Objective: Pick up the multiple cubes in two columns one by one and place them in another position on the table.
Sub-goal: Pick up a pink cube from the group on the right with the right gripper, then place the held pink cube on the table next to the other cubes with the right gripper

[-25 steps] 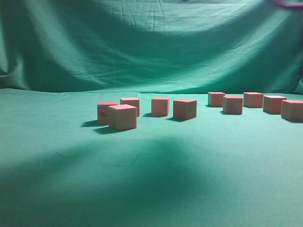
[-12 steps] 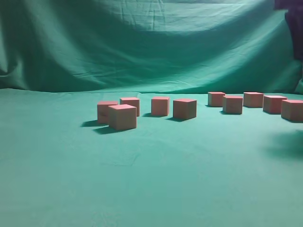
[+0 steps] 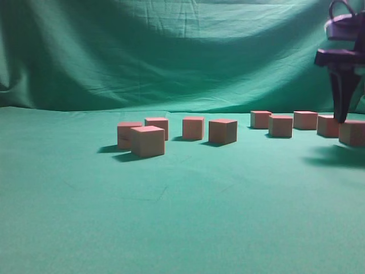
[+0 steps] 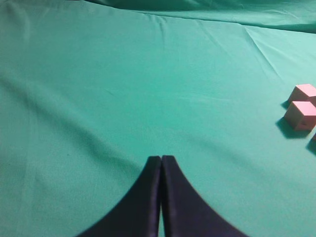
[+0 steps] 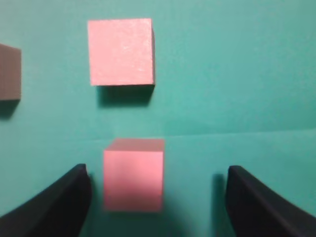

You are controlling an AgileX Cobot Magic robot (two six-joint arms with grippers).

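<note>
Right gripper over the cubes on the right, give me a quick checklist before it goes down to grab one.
1. Right gripper open: ok, fingers stand wide apart.
2. Target cube between the fingers: ok, though nearer the left one than the right.
3. Cube gripped: not ok, both fingers are clear of it.
4. Neighbouring cube clear of the fingers: ok, a strip of table separates it from the target.
5. Height above the target cube: cannot tell from the exterior view.
6. Left gripper out of the way: ok, shut over bare cloth.
</note>
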